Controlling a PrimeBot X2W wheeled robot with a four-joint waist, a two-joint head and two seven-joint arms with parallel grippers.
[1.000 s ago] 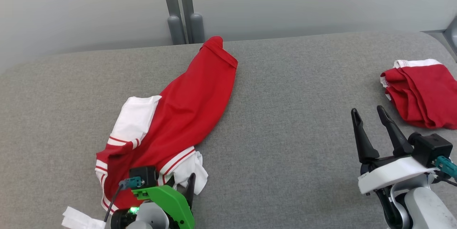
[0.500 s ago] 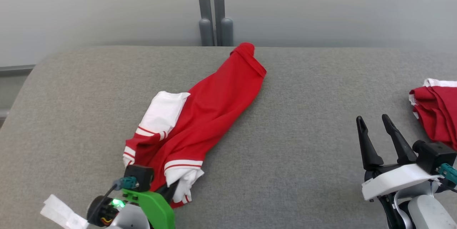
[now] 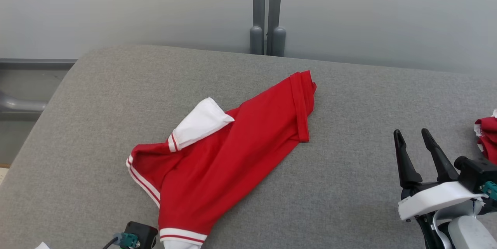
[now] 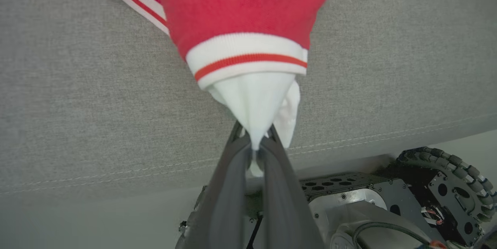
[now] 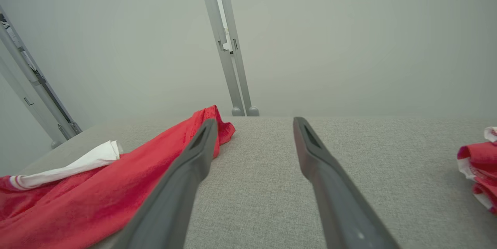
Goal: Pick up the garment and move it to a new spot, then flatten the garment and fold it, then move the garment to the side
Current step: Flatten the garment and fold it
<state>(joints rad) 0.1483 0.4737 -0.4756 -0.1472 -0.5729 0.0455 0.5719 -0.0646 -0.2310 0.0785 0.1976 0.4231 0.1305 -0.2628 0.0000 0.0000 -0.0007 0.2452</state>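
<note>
The left gripper (image 4: 254, 146), open a second earlier, had clamped onto the white sleeve end (image 4: 256, 101) of the red, white-trimmed jersey garment (image 3: 233, 152) stretched across the grey fabric-covered table (image 3: 349, 187) toward its near edge, starting the pick-up, while the right gripper (image 3: 411, 136) waited spread and empty.

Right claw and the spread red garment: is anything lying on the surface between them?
Nothing. In the head view, the stretch between the right claw and the garment is bare grey surface.
</note>
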